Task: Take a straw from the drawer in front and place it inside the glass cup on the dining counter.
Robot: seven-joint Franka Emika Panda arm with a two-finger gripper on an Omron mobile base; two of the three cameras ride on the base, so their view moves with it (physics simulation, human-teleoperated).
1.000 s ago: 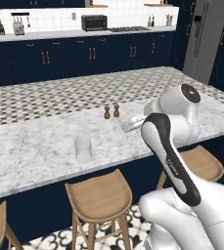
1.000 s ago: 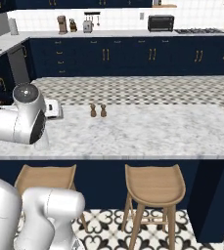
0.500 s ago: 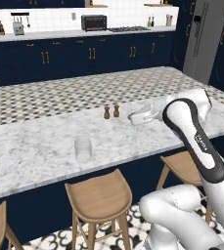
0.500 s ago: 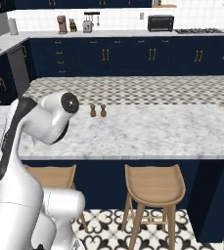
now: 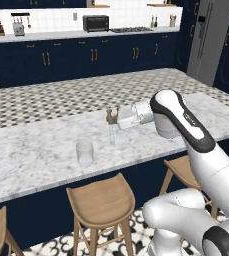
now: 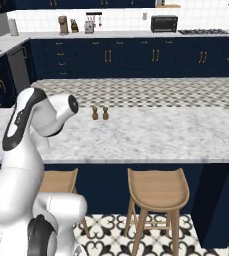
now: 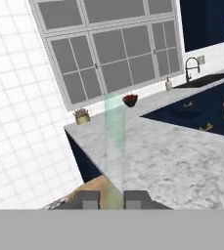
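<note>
Carry step: the white arm's two-finger gripper (image 7: 111, 199) is clamped on a pale green translucent straw (image 7: 115, 128), which sticks out between the dark finger tips in the hand view. In the left base view the straw (image 5: 112, 135) hangs down from the hand over the long white-grey veined marble dining counter (image 5: 46, 155). The short clear frosted glass cup (image 5: 85, 152) stands on that counter near its front edge, to the left of the straw and lower in the picture, apart from it.

Next move, as I judge it: shift the hand left and toward the counter's near edge until the straw tip sits over the cup mouth, keep the straw near upright, lower it in, then release. The opening is narrow, so alignment matters.

Around: two small brown shakers (image 5: 113, 115) stand just behind the hand, close enough that a swing could clip them; also seen in the right base view (image 6: 100, 113). Wooden stools (image 5: 102, 201) sit under the counter, out of the way. Nothing lies between straw and cup.
</note>
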